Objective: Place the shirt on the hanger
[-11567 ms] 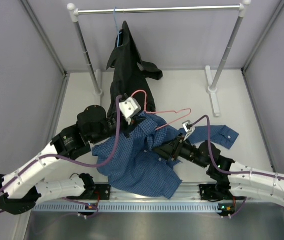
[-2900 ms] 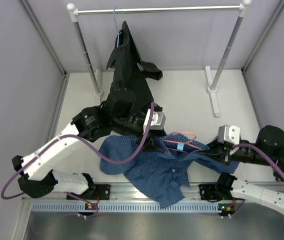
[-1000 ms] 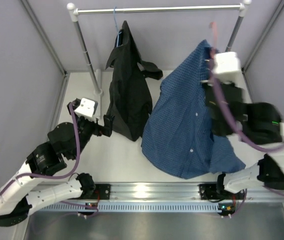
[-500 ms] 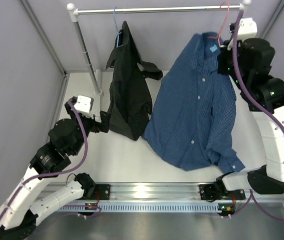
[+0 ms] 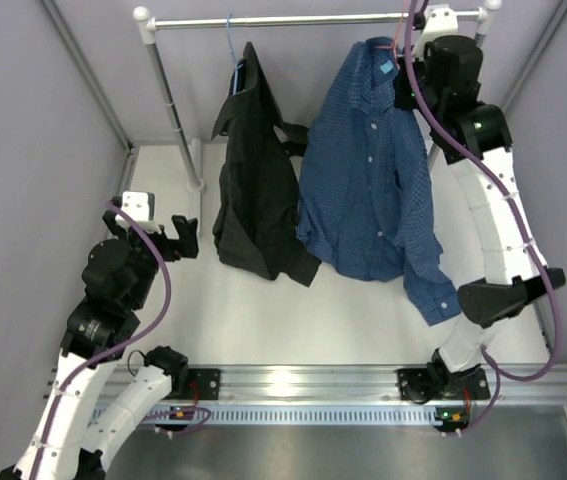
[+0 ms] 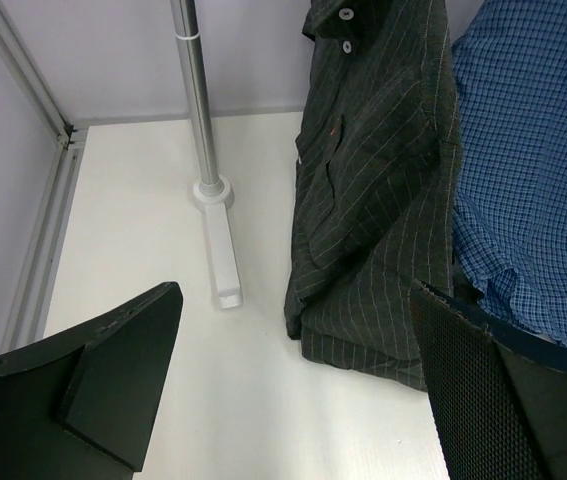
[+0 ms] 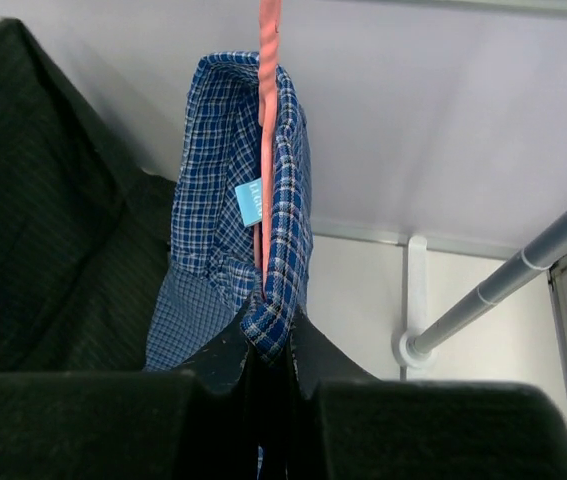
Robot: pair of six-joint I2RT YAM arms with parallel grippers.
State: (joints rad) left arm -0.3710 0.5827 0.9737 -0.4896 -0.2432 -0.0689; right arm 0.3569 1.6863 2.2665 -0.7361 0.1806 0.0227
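The blue checked shirt (image 5: 363,170) hangs full length from the pink-red hanger (image 5: 401,38) just under the rail, its hem and a sleeve trailing low. My right gripper (image 5: 405,72) is up at the collar. In the right wrist view it (image 7: 268,325) is shut on the collar fold of the shirt (image 7: 213,210), with the hanger wire (image 7: 267,110) rising straight up from between the fingers and the light-blue label (image 7: 250,202) beside it. My left gripper (image 5: 178,238) is low at the left, open and empty (image 6: 293,300), facing the black shirt (image 6: 523,200).
A black shirt (image 5: 253,180) (image 6: 373,200) hangs on a thin blue hanger (image 5: 231,40) from the rail (image 5: 303,18), touching the blue shirt's left side. The rack's left post (image 6: 198,100) and foot (image 6: 221,250) stand on the white table; the right post (image 5: 458,90) is behind my right arm.
My right arm has lifted the shirt and hanger higher and leftward, up to the rail, so the shirt now hangs against the black one. My left arm has drawn back toward the near left.
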